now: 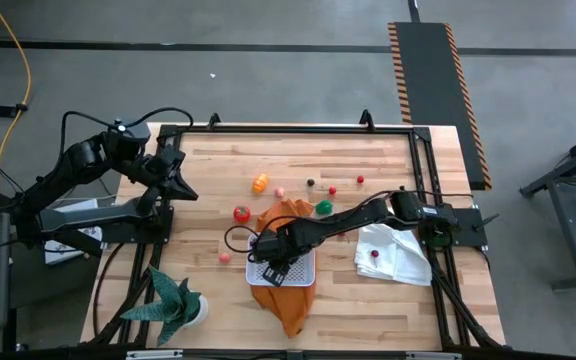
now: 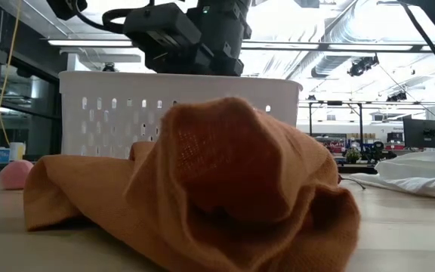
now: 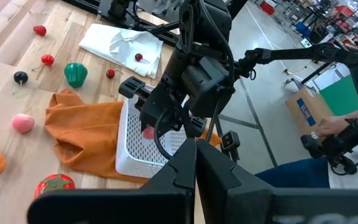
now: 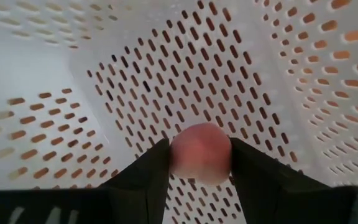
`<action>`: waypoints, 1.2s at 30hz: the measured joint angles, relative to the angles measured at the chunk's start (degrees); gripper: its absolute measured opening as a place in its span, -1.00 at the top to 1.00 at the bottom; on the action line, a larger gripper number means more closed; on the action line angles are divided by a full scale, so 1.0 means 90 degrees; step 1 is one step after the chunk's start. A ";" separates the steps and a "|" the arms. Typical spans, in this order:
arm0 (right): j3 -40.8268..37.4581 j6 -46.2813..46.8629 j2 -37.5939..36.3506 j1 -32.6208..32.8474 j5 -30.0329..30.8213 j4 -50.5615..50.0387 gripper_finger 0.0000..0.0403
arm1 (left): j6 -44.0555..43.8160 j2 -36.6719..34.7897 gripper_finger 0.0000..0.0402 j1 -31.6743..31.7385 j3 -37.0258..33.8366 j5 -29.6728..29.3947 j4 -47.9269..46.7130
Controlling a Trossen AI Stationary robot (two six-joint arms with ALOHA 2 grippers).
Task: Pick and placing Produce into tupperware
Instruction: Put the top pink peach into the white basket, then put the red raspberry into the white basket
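One pink piece of produce (image 4: 201,152) sits pinched between my right gripper's (image 4: 201,163) two dark fingers (image 4: 143,180), and I am holding it inside the white tupperware (image 4: 73,81), just above its perforated floor. I judge this to be the moment before release: the piece is low enough that it should drop and settle rather than bounce out, so the next move calls only for spreading the fingers and lifting straight up, clear of the walls.

Around the tupperware lies an orange cloth (image 1: 286,305), bunched under and beside it; seen from table height the cloth (image 2: 225,174) humps up in front of the tupperware wall (image 2: 104,106), which may let the container shift if I nudge it.

Beyond the tupperware, on its far side, the rest of the produce waits on the table (image 1: 388,160): a green piece (image 1: 324,207) at the cloth's edge, a red strawberry-like piece (image 1: 241,213), an orange piece (image 1: 260,183), a small pink one (image 1: 279,192), and little dark and red ones farther off. Another pink piece (image 1: 225,257) lies to the tupperware's left. A white cloth (image 1: 393,255) with a small red piece (image 1: 374,254) on it lies to the tupperware's right, and a potted plant (image 1: 173,300) stands farther left, near the table's front edge.

My left gripper (image 1: 173,175) is closed on nothing and waits well away, over the table's far left corner.
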 joint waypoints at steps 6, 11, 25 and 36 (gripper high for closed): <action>0.0000 -0.0012 0.0000 -0.0002 0.0048 0.0000 0.18 | -0.0002 0.0000 1.00 -0.0001 0.0000 0.0000 0.0002; 0.0000 0.0057 0.0000 -0.0002 0.0027 -0.0002 0.03 | -0.0002 0.0000 1.00 0.0000 0.0000 0.0000 -0.0022; 0.0155 -0.0027 -0.0105 0.0000 0.0065 -0.0047 -0.01 | -0.0002 0.0000 1.00 -0.0002 0.0000 0.0000 -0.0041; 0.1388 -0.0625 -0.0136 -0.0144 0.0832 -0.1330 -0.01 | 0.0020 0.0000 1.00 -0.0002 0.0000 -0.0002 -0.0041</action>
